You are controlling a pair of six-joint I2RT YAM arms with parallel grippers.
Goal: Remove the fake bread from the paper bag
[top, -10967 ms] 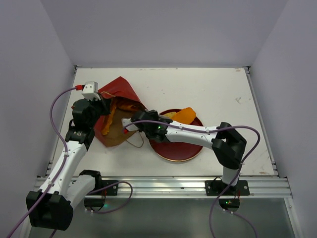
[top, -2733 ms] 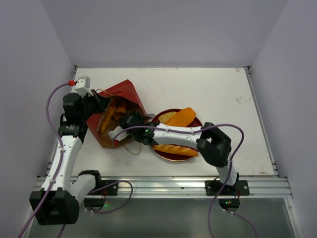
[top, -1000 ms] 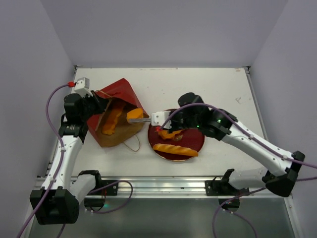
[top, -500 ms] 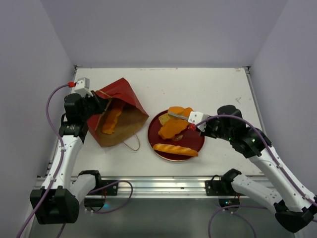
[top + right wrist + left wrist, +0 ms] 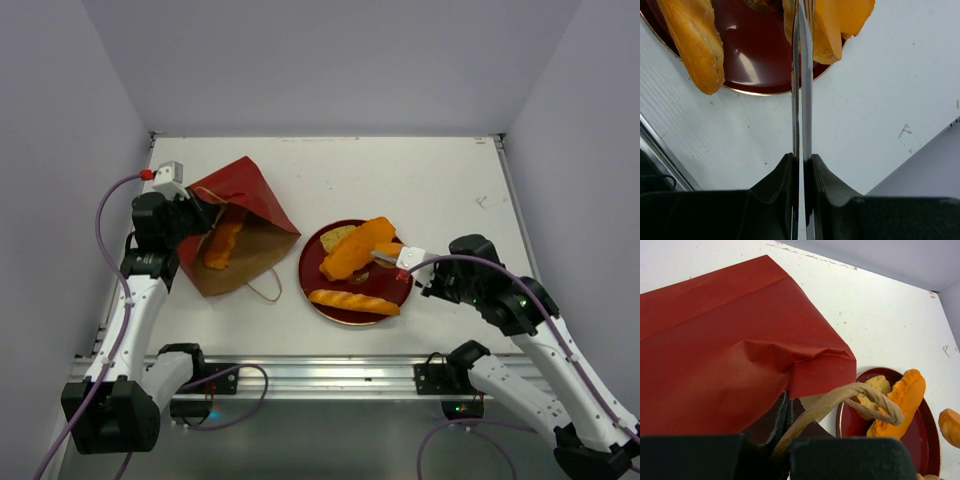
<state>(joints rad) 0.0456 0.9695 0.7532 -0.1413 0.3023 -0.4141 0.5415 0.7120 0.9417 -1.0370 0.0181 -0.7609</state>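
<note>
The paper bag (image 5: 250,192) lies tipped over at the table's (image 5: 440,180) left side, red outside on top and brown inside open toward the near edge, with a cord handle (image 5: 266,291) looped on the table there. The left gripper (image 5: 200,216) is clamped on the bag's rim at its left side; in the left wrist view the dark fingers (image 5: 781,416) sit pressed close with paper between them.

1 piece of the fake bread is in the bag — an orange loaf (image 5: 222,245) resting on the brown inside, its long axis running from far-right down to near-left.

3 more pieces sit on the round red plate (image 5: 312,285), just right of the bag:
- a long golden loaf (image 5: 353,300) along the near side, lying almost left to right;
- a bigger orange loaf (image 5: 358,249) slanting from near-left to far-right across the middle;
- a pale bun (image 5: 337,237) at the far-left, touching that loaf.

The right gripper (image 5: 384,257) hangs over the plate's right part, pointing left — its thin fingers (image 5: 800,100) are slightly apart, and an orange piece of the fake bread is pinched at their tips.
</note>
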